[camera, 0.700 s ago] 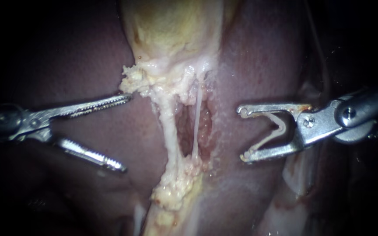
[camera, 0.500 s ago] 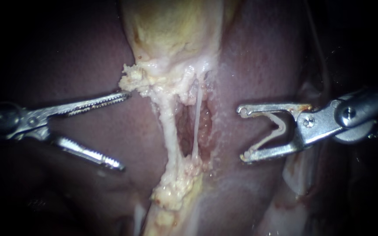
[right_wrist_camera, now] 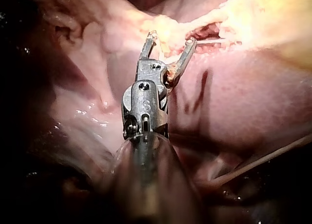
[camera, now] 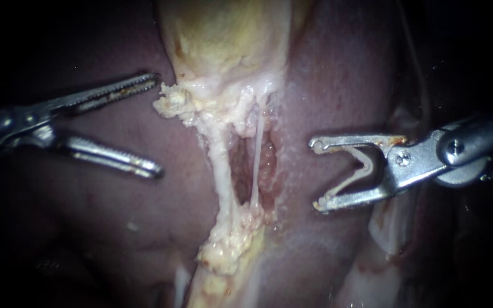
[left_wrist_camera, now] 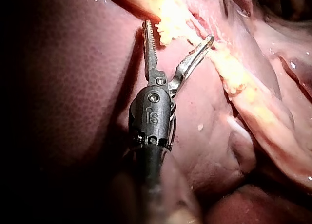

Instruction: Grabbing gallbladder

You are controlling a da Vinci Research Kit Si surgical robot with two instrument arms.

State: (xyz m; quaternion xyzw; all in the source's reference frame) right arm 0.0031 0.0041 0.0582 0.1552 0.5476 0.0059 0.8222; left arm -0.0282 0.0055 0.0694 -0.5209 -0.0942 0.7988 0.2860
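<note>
Left jaws, endoscope view: the left instrument (camera: 157, 122) held its jaws spread wide, with nothing gripped between them.
Change, endoscope view: it had risen against the liver (camera: 104, 228) in the last half second. Its upper jaw tip now stood just beside the frayed fatty lump (camera: 172, 102) at the lower end of the gallbladder (camera: 229, 40).
Meaning for task: I judged this as the approach to the grasp. The jaws were lined up at the gallbladder's edge but had not yet closed on it.
Right jaws, endoscope view: the right instrument (camera: 315, 174) had not moved. Its jaws were parted and held a pale V-shaped clip, well apart from the gallbladder.
Gallbladder, endoscope view: it was pale yellow, smooth and glistening, and lay between the liver lobes at the top middle. A thick pale strand (camera: 219, 165) and a thin strand (camera: 256, 165) ran down from it.
Left wrist view: the left instrument (left_wrist_camera: 178, 30) had the fatty lump (left_wrist_camera: 168, 19) in the gap near its jaw tips. Whether one jaw touched the lump, I could not tell.
Right wrist view: the right instrument (right_wrist_camera: 172, 37) showed parted jaws holding a pale clip. The gallbladder (right_wrist_camera: 273, 19) lay ahead and to one side.
</note>
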